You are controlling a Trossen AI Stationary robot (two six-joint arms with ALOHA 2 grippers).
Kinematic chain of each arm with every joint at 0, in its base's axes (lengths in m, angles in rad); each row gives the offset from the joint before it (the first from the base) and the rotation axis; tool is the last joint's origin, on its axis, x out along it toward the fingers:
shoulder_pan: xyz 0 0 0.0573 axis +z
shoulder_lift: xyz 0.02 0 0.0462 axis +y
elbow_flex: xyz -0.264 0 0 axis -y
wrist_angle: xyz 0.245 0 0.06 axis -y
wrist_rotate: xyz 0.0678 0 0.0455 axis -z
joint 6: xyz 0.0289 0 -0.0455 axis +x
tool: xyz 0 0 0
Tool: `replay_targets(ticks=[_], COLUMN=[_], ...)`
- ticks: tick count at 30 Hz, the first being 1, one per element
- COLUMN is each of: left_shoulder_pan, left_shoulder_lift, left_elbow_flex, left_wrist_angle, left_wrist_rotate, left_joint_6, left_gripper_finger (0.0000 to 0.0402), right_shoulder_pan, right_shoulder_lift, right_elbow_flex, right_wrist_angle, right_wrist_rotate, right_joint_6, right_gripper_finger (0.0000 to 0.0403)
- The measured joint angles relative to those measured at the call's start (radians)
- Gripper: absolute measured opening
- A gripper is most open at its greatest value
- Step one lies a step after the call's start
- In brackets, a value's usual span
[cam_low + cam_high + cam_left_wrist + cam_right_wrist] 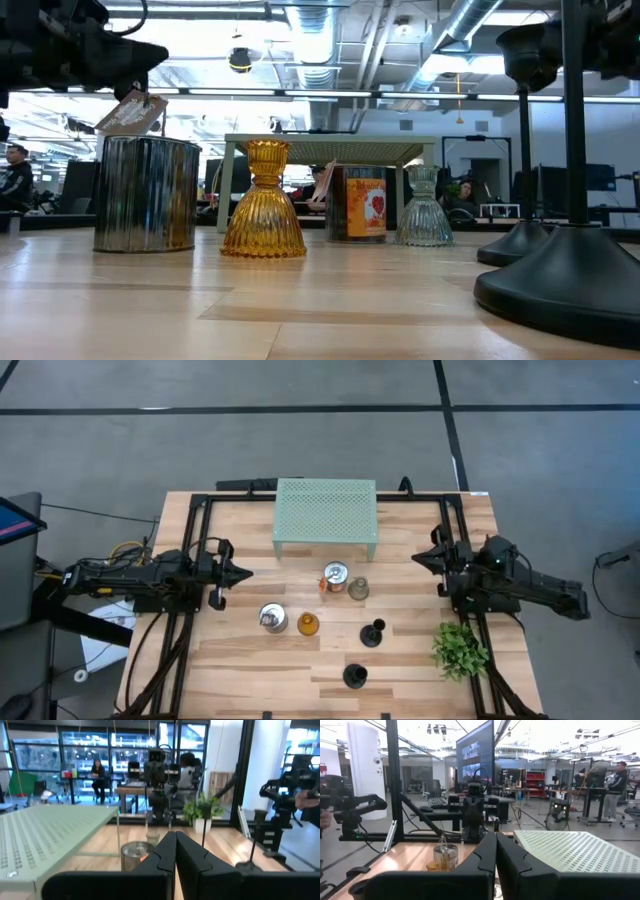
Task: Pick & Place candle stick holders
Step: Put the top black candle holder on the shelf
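Mid-frame on the pale wooden table (240, 670), four small candle stick holders (308, 624) and two tins are grouped between the closed, empty left gripper (243, 572) and right gripper (418, 559).

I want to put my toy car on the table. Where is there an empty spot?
The near left corner of the table is bare, below the silvery jar. So is the strip between the mesh stand and the right gripper. The middle is crowded: the orange tin, clear glass and amber glass.
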Motion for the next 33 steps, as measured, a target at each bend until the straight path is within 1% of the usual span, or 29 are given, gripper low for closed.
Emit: replay_targets(ticks=[3,7,11,16,20,24,27,33], left_shoulder_pan=[0.0,0.0,0.0,0.0,0.0,0.0,0.0,0.0], left_shoulder_lift=[0.005,0.053,0.131,0.229,0.275,0.281,0.279,0.279], left_elbow_flex=[0.0,0.0,0.0,0.0,0.0,0.0,0.0,0.0], left_wrist_angle=[-0.006,-0.008,-0.008,-0.008,0.007,0.021,0.039,0.045], left_wrist_rotate=[0.0,-0.008,-0.042,-0.053,-0.053,-0.053,-0.053,-0.053], left_joint_6=[-0.001,-0.001,-0.001,-0.001,-0.009,-0.009,-0.008,-0.008], left_gripper_finger=[0.0008,0.0008,0.0008,0.0008,0.0008,0.0008,0.0008,0.0008], right_shoulder_pan=[0.0,0.0,0.001,0.028,0.092,0.179,0.247,0.381], right_shoulder_lift=[0.032,0.094,0.191,0.332,0.436,0.532,0.591,0.68], right_elbow_flex=[0.04,0.097,0.164,0.244,0.33,0.406,0.453,0.518], right_wrist_angle=[-0.045,-0.125,-0.211,-0.234,-0.285,-0.372,-0.42,-0.507], right_wrist_rotate=[0.015,0.067,0.081,0.076,0.073,0.073,0.074,0.16], right_joint_6=[-0.002,0.026,0.081,0.087,0.084,0.088,0.134,0.256], right_gripper_finger=[0.0,0.0,0.0,0.0,0.0,0.0,0.0,0.0])
